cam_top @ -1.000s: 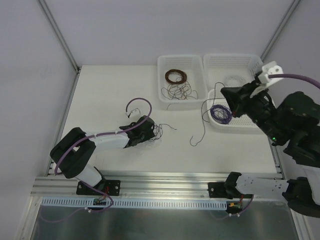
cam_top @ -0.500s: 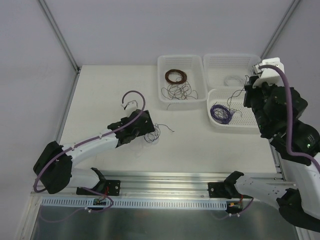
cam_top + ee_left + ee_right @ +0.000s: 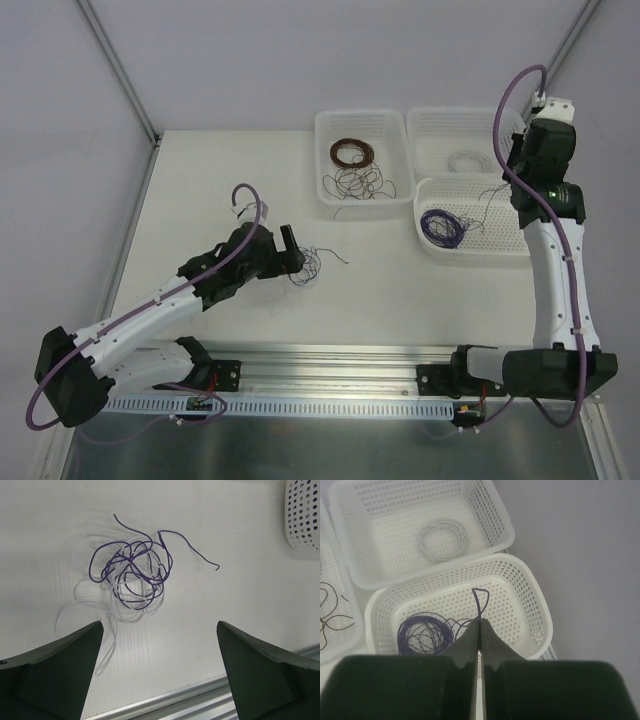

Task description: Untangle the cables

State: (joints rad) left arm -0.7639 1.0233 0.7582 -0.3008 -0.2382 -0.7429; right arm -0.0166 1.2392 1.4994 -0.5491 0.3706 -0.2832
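Observation:
The cables [image 3: 131, 575] lie as a small tangle of thin purple and pale wires on the white table, with one purple end trailing right. In the top view this tangle [image 3: 305, 267] sits just right of my left gripper [image 3: 284, 250]. My left gripper [image 3: 159, 624] is open, its fingers wide apart on the near side of the tangle and clear of it. My right gripper [image 3: 480, 622] is shut on a thin purple wire [image 3: 481, 597], whose loop sticks out past the tips. It hangs over the near right basket [image 3: 532, 592]. From above, the right gripper [image 3: 515, 180] is raised.
A wound purple coil [image 3: 440, 227] lies in the near right basket [image 3: 480, 247]. The far right basket [image 3: 430, 125] holds a pale coil [image 3: 465, 158]. The left basket [image 3: 325, 130] holds a brown coil [image 3: 352, 153] and loose dark strands [image 3: 360, 183]. A metal rail [image 3: 330, 365] runs along the near edge.
My left gripper has opened, let go of the tangle and drawn back from it. My right arm has come down and swung to the back right, holding the purple strand over the basket.

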